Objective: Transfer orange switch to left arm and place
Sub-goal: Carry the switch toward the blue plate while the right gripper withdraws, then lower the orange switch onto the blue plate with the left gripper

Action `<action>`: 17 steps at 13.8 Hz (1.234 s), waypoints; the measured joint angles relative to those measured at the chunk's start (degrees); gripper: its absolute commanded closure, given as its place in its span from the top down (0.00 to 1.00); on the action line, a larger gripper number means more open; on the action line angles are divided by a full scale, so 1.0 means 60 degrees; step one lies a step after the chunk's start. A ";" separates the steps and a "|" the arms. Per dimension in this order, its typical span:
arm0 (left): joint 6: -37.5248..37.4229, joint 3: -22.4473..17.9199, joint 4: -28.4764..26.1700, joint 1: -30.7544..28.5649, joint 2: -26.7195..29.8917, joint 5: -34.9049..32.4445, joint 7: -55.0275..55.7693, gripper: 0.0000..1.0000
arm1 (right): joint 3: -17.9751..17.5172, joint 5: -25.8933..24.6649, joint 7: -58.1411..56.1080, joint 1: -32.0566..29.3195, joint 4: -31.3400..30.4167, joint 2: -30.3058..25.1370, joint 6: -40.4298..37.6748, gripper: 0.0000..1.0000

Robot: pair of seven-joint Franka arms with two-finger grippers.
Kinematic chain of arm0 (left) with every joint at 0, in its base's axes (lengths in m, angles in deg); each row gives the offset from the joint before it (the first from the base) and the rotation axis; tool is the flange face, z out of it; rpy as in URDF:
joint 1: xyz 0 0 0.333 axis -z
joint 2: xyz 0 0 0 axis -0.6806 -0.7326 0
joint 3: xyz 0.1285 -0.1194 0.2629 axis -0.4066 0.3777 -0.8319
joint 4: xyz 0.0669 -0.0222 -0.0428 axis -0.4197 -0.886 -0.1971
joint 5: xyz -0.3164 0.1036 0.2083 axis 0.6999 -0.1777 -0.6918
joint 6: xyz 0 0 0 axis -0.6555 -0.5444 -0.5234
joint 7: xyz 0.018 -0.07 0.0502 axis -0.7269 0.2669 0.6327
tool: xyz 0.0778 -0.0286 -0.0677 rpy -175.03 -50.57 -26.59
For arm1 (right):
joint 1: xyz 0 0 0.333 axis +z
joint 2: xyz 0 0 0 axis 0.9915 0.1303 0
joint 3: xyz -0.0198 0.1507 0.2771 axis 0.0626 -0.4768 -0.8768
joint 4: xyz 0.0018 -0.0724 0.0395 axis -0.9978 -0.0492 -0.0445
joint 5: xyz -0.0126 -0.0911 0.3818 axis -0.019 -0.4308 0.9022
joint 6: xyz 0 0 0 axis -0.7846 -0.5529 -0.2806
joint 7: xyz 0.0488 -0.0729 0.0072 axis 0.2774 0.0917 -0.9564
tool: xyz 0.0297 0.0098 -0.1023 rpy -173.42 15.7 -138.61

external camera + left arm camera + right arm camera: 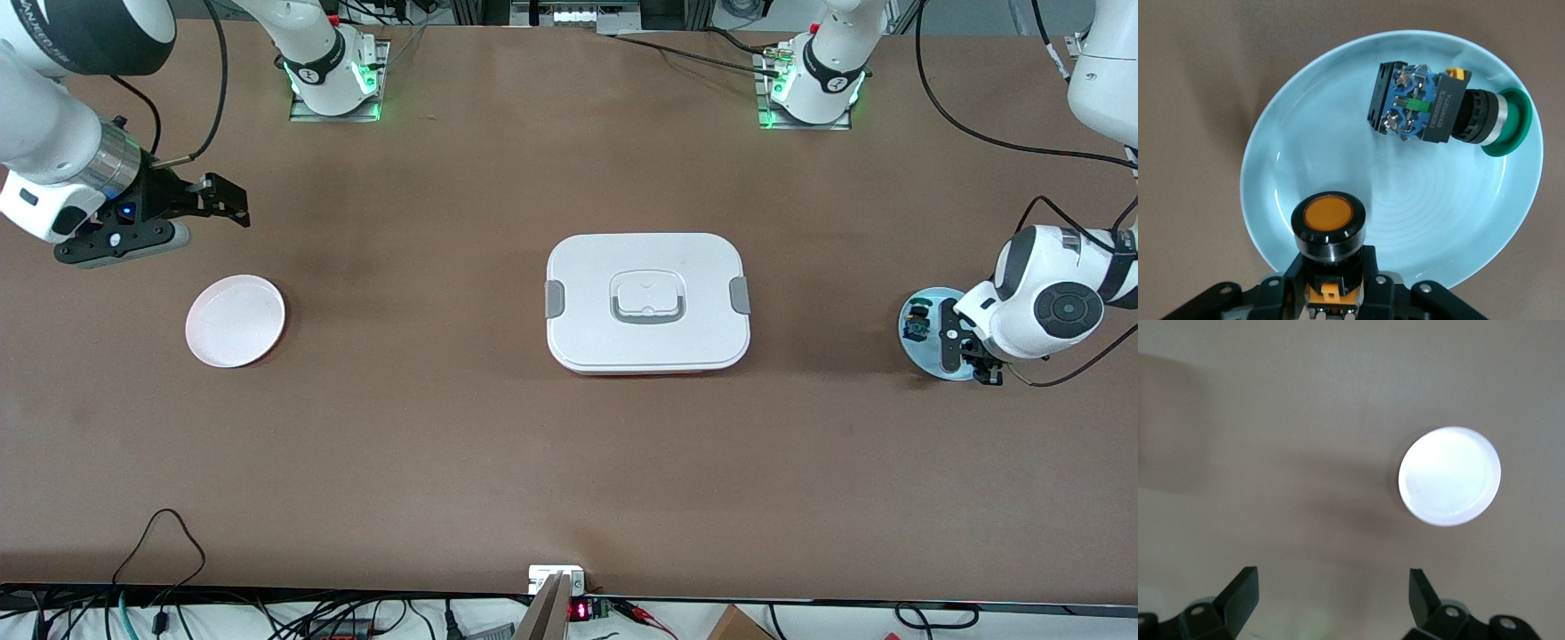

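By now you have only the last step in hand: your left gripper [1331, 293] is clamped on the orange switch [1329, 230], down over the pale blue plate [1425, 220] at the left arm's end of the table. Whether the switch sits on the plate or is just clear of it, you cannot tell. A second switch with a green cap [1441, 110] lies on its side on the same plate, untouched. Your right gripper [1331, 600] waits with its fingers spread wide and nothing between them, up over bare table close to the white plate [236, 321] at the right arm's end. Between the two plates stands the box [647, 302], lid on. Little else is left, by my reading: letting go of the switch on the pale blue plate and backing away.
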 measured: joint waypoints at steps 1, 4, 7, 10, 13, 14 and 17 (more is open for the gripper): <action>0.0000 0.0001 0.0007 -0.0002 0.0000 0.0000 0.0001 0.26 | -0.0002 0.0000 0.0208 0.0015 0.0049 -0.0042 -0.0035 1.00; 0.0001 0.0004 0.0008 -0.0005 0.0000 -0.0015 0.0001 1.00 | 0.0014 -0.0008 0.0298 0.0006 0.0488 -0.0080 -0.0313 1.00; 0.0000 0.0007 0.0010 -0.0006 0.0000 -0.0018 0.0001 1.00 | 0.0022 -0.0037 0.0321 0.0006 0.0687 -0.0076 -0.0371 1.00; -0.0252 0.0028 0.0074 -0.0006 0.0012 -0.0019 0.0013 1.00 | 0.0002 -0.0210 0.0321 0.0065 0.0825 -0.0075 -0.0434 1.00; -0.1200 0.0240 0.0282 -0.0012 0.0295 -0.0019 0.0240 1.00 | 0.0002 -0.0363 0.0321 0.0090 0.0960 -0.0074 -0.0442 1.00; -0.1618 0.0451 0.0365 -0.0020 0.0484 -0.0019 0.0299 1.00 | 0.0002 -0.0366 0.0321 0.0097 0.0994 -0.0073 -0.0448 1.00; -0.3577 0.1463 0.1075 -0.0017 0.0937 0.0065 0.0504 1.00 | 0.0006 -0.0368 0.0321 0.0105 0.1044 -0.0073 -0.0453 1.00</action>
